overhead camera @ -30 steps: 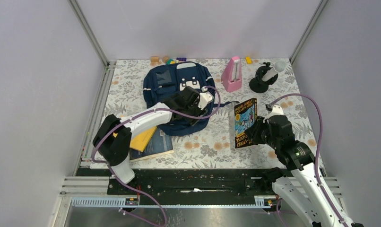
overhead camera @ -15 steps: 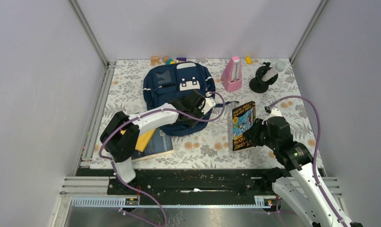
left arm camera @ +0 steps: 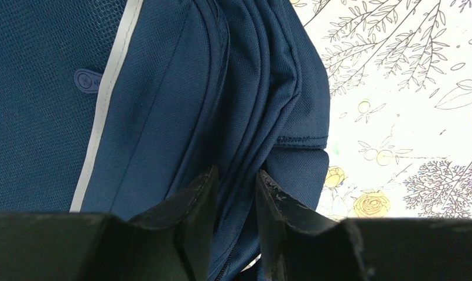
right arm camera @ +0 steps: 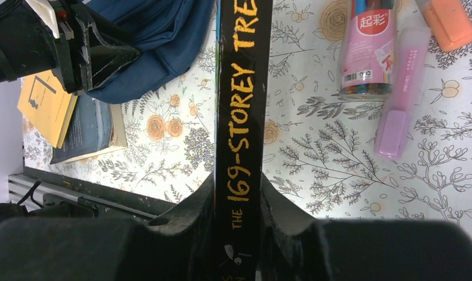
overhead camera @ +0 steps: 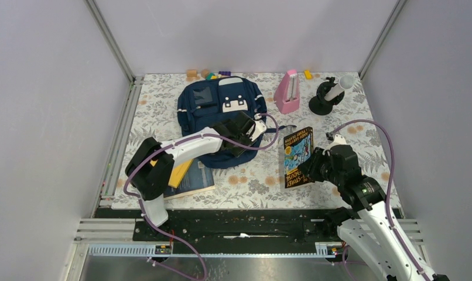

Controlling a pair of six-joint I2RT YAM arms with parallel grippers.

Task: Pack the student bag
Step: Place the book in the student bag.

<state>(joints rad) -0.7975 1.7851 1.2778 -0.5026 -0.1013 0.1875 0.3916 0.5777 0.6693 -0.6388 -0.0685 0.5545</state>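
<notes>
Here the left hand point(left arm camera: 236, 175) pinches the student bag point(left arm camera: 151, 88), the right hand point(right arm camera: 238, 181) clamps the book point(right arm camera: 245, 88).

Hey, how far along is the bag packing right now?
Early. Nothing shows as packed. In hand: the left gripper pinches edge fabric of the student bag; the right gripper holds the treehouse book beside it. Left: getting that book in, then likely the yellow book, the dark book and the pen tube.
</notes>
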